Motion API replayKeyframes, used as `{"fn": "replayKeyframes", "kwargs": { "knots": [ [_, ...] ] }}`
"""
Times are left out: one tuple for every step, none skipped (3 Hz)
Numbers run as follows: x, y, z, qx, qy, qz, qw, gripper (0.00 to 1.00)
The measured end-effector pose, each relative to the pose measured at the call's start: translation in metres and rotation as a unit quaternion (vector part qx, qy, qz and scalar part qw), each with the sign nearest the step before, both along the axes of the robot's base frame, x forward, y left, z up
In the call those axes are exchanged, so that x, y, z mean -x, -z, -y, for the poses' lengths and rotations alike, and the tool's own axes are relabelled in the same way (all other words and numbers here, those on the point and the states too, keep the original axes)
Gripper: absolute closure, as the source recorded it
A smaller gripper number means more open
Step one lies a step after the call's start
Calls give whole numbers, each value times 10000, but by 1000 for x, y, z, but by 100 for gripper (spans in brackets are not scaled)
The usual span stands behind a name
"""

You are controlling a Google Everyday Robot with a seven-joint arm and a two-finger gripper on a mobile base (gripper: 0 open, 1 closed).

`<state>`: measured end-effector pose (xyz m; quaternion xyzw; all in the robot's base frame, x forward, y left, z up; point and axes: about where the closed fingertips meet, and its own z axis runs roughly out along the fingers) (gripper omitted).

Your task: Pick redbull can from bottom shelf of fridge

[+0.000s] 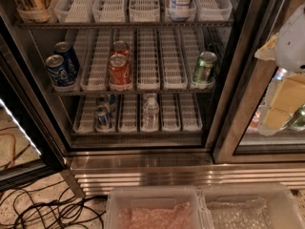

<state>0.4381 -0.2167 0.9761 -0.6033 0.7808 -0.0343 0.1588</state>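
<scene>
aim for the front redbull can (102,118) at 7 o'clock on the bottom shelf (183,127); bring the gripper (285,101), at 3 o'clock, open, in low, clear of the water bottle (150,113).

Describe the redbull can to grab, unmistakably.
Left of the gripper at far right, in the fridge, find the bottom shelf. In its second lane from left stands the front redbull can: slim, blue-and-silver, unlike the clear water bottle to its right.

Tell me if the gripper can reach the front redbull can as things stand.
Likely yes: the redbull can stands at the front of the bottom shelf with nothing before it. The gripper sits far off to the right, so it must travel across first.
</scene>
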Motion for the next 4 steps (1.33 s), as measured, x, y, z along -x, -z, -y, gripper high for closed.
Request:
{"fn": "replayKeyframes", "kwargs": {
  "knots": [
    [0, 0, 0, -1, 0, 0, 10000, 0],
    [-2, 14, -13, -292, 172, -49, 9994, 0],
    [-9, 45, -49, -714, 202, -275, 9969, 0],
    [-10, 72, -87, -1177, 8, -648, 9909, 0]
  ]
}}
